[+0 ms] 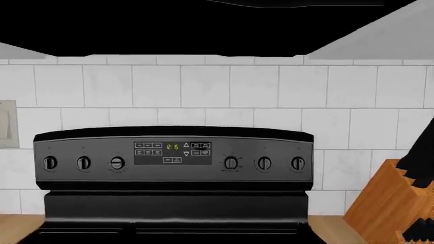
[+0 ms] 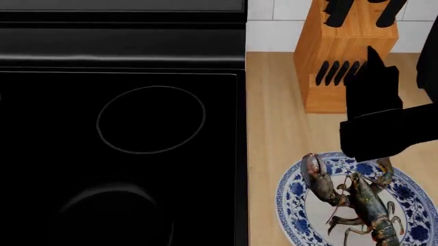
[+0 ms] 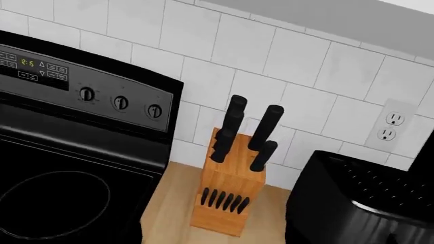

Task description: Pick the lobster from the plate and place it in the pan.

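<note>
The dark greenish-brown lobster [image 2: 362, 205] lies on the blue-rimmed white plate [image 2: 291, 197] at the head view's lower right, claws pointing away from me. The black pan [image 2: 110, 191] shows only as a faint rim arc on the stovetop at the lower left. My right gripper [image 2: 373, 61] is a black silhouette above the plate's far edge, pointing toward the knife block. Its jaws are open, and it holds nothing I can see. Neither wrist view shows the lobster, the plate or the pan. The left gripper is out of view.
A wooden knife block [image 2: 345, 56] stands on the wooden counter [image 2: 280, 123] behind the plate. A thin burner ring [image 2: 151, 119] marks the stovetop beyond the pan. The stove's control panel [image 1: 173, 155] backs onto white tiles. A black appliance [image 3: 359, 203] sits right of the knife block.
</note>
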Robot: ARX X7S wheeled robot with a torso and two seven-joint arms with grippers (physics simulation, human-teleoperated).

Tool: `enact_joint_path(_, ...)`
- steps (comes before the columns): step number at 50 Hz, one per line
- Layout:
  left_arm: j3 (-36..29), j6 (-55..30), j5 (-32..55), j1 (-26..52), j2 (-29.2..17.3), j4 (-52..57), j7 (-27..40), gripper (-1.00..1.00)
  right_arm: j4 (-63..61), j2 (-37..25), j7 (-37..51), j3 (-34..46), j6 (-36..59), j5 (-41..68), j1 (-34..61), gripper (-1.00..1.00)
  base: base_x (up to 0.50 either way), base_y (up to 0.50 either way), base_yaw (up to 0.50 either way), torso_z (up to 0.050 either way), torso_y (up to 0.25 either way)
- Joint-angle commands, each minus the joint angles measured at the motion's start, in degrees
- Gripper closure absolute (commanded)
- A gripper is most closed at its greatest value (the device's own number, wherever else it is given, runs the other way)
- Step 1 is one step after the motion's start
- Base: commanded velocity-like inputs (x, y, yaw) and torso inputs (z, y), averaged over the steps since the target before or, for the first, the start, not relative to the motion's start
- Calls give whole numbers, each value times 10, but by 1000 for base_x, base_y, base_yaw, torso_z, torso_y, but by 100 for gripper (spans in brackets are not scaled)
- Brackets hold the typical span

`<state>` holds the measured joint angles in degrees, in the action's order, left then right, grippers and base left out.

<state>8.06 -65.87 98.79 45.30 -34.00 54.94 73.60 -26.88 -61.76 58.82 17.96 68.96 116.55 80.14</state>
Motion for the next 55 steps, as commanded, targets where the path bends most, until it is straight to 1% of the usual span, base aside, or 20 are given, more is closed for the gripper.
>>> enact_joint_path(1,-3,1,-6,-5,1,1,-5,-100,96,1,18,85,78,72,122,-100,0,0,0,0,0)
enact_joint_path(6,-3,3,-5,-4,-1,0,-5,-100,125,1,19,108,84,96,130,-100,0,0,0,0,0)
enact_joint_path(9,-1,3,-11,-9,0,1,-11,-100,136,2,8,105,96,82,138,-100,0,0,0,0,0)
enact_joint_path(13,-2,2,-16,-11,1,0,-14,-100,165,3,9,121,101,104,158,-100,0,0,0,0,0)
enact_joint_path(20,-6,0,-30,-16,7,1,-22,-100,242,16,33,197,141,157,222,-100,0,0,0,0,0)
enact_joint_path(23,-6,1,-31,-16,7,1,-23,-100,257,19,35,211,150,164,236,-100,0,0,0,0,0)
enact_joint_path(26,-2,2,-42,-21,11,2,-29,-100,273,19,45,249,164,196,254,-100,0,0,0,0,0)
enact_joint_path(30,-5,1,-45,-22,11,2,-33,-100,277,14,54,275,164,219,262,-100,0,0,0,0,0)
enact_joint_path(41,-14,1,-48,-23,12,0,-37,-100,299,18,40,310,189,221,273,-100,0,0,0,0,0)
enact_joint_path(45,-14,-3,-71,-38,19,0,-55,-100,298,17,22,312,201,201,267,-100,0,0,0,0,0)
enact_joint_path(50,-18,-1,-62,-29,16,-1,-46,-100,299,14,-6,327,201,178,268,-100,0,0,0,0,0)
enact_joint_path(55,-17,0,-68,-33,14,-1,-53,-100,284,10,-27,342,200,158,261,-100,0,0,0,0,0)
